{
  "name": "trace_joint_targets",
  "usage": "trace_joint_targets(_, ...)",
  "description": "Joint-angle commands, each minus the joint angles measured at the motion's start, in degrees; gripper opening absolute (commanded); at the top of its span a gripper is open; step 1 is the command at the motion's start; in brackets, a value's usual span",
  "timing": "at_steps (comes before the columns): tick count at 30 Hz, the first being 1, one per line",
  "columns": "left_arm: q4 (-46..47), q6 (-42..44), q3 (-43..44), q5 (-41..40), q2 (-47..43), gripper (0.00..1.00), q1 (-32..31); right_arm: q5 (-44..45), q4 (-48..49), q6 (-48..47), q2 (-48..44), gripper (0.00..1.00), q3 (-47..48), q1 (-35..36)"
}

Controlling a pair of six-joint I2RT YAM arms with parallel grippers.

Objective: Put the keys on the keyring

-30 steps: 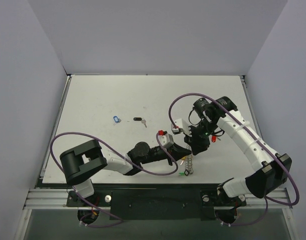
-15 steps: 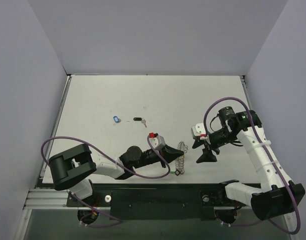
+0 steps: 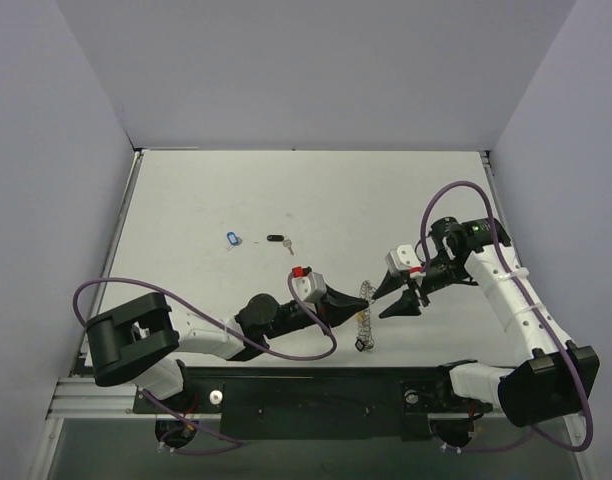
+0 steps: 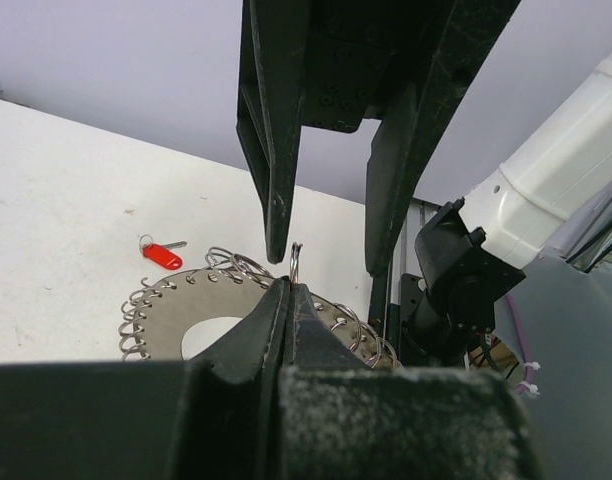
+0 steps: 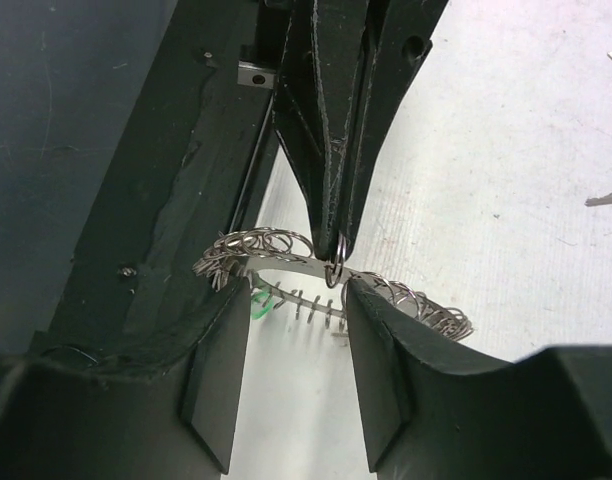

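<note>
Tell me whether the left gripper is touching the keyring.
Touching. The left wrist view shows the left gripper's closed fingertips pinching the keyring's looped rim with no gap. The right wrist view shows the same pinch from the opposite side.

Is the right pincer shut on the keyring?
No, the right pincer is open, its fingers standing either side of the keyring, which the left pincer grips.

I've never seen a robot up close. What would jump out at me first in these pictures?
The two arms meet nose to nose just right of the table's middle. The left gripper is pinched shut on the keyring, a silver disc fringed with wire loops, while the right gripper hangs open on either side of that spot. Further back to the left lie a blue key and a black key, tiny on the white surface.
</note>
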Motion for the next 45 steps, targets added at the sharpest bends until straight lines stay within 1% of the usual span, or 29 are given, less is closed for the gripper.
trace_joint_targets(1,9.0,0.7,1.1,-1.2,-2.0,0.0,-0.5,-5.5,-10.4,-2.3,-0.1,0.38,-1.8,-0.4)
trace_joint_targets(3,8.9,0.7,1.4,-1.4,-1.8,0.0,-0.5,-5.9,-10.3,-2.3,-0.5,0.38,-2.2,-0.3)
trace_joint_targets(7,8.9,0.8,1.9,-2.0,-1.6,0.0,-0.7,-6.4,-9.6,-1.1,-0.5,0.32,-2.8,-0.4)
trace_joint_targets(10,8.9,0.7,2.2,-1.9,-1.5,0.0,-0.9,-6.9,-9.4,-0.8,-0.2,0.31,-3.1,-0.3)
trace_joint_targets(16,9.9,0.4,2.7,-2.1,-0.7,0.0,-1.3,-7.5,-9.2,-0.7,0.6,0.24,-3.1,-0.2)
trace_joint_targets(17,9.9,0.3,2.7,-2.2,-0.6,0.0,-1.4,-7.5,-9.3,-0.7,0.8,0.2,-3.0,-0.2)
trace_joint_targets(20,10.2,0.2,2.9,-2.2,-0.1,0.0,-1.4,-7.4,-9.1,-0.8,1.0,0.13,-3.0,-0.3)
trace_joint_targets(21,10.3,0.1,2.9,-2.3,0.0,0.0,-1.5,-7.2,-9.2,-0.7,1.0,0.06,-3.0,-0.2)
trace_joint_targets(22,10.5,0.0,2.8,-2.4,0.0,0.0,-1.5,-7.2,-9.1,-0.8,1.1,0.02,-3.0,-0.3)
trace_joint_targets(23,10.7,-0.1,2.9,-2.4,0.2,0.0,-1.5,-7.1,-9.2,-0.8,1.1,0.0,-3.1,-0.2)
trace_joint_targets(28,10.7,-0.6,2.8,-3.1,0.5,0.0,-1.5,-5.1,-9.0,1.9,1.6,0.0,-2.6,-0.2)
trace_joint_targets(31,9.6,-1.3,2.6,-3.4,0.4,0.0,-1.4,-3.0,-8.3,6.9,2.5,0.0,-1.1,-0.3)
trace_joint_targets(33,8.3,-1.9,2.2,-3.4,-0.1,0.12,-1.4,-0.8,-7.9,11.3,3.1,0.0,0.6,-0.2)
trace_joint_targets(34,7.9,-2.0,1.5,-3.6,-0.5,0.25,-1.4,0.6,-7.9,12.4,3.3,0.0,1.9,-0.2)
trace_joint_targets(35,6.9,-2.1,1.1,-4.2,-1.6,0.29,-1.4,1.7,-7.7,15.3,3.5,0.0,2.6,0.1)
trace_joint_targets(37,4.8,-2.0,-0.7,-5.3,-4.2,0.47,-1.4,6.2,-7.6,19.4,4.2,0.0,5.4,0.8)
trace_joint_targets(40,-1.9,0.1,-2.5,-6.1,-8.9,0.55,-1.4,11.1,-6.5,27.7,4.8,0.0,7.6,2.7)
trace_joint_targets(41,-6.8,0.6,-2.4,-6.2,-11.4,0.57,-1.4,14.0,-5.4,29.5,4.8,0.0,8.3,4.0)
trace_joint_targets(42,-11.7,2.0,-2.1,-5.9,-13.4,0.58,-1.4,15.5,-4.6,33.4,4.5,0.0,8.8,5.4)
trace_joint_targets(43,-15.0,2.6,-0.8,-5.6,-14.5,0.59,-1.3,18.7,-2.6,35.2,4.2,0.0,9.2,6.3)
trace_joint_targets(44,-20.6,4.1,-0.1,-5.6,-16.0,0.59,-1.3,20.9,-0.3,39.4,3.8,0.0,9.5,8.1)
trace_joint_targets(45,-23.9,4.8,1.7,-5.6,-16.5,0.61,-1.3,23.8,0.4,40.8,3.6,0.0,10.0,8.9)
